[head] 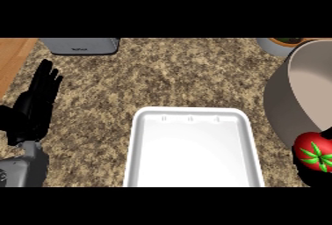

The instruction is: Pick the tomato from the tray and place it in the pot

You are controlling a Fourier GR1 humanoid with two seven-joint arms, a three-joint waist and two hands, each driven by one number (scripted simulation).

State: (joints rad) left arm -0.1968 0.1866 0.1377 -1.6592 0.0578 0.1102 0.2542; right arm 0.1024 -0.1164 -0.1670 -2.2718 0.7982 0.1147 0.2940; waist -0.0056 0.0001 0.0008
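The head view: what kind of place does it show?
Most likely a kitchen counter: a speckled stone countertop carries a white tray and a large grey pot, with a tomato beside the pot.

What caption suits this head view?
Tomato at the pot's side, white tray left of it, left hand resting open.

Tomato off the tray, beside the pot

Red tomato (314, 152) with green stem leaves sits at the near right, against the grey pot's (285, 105) outer wall; white tray (139, 132) lies centre-near, left of both.
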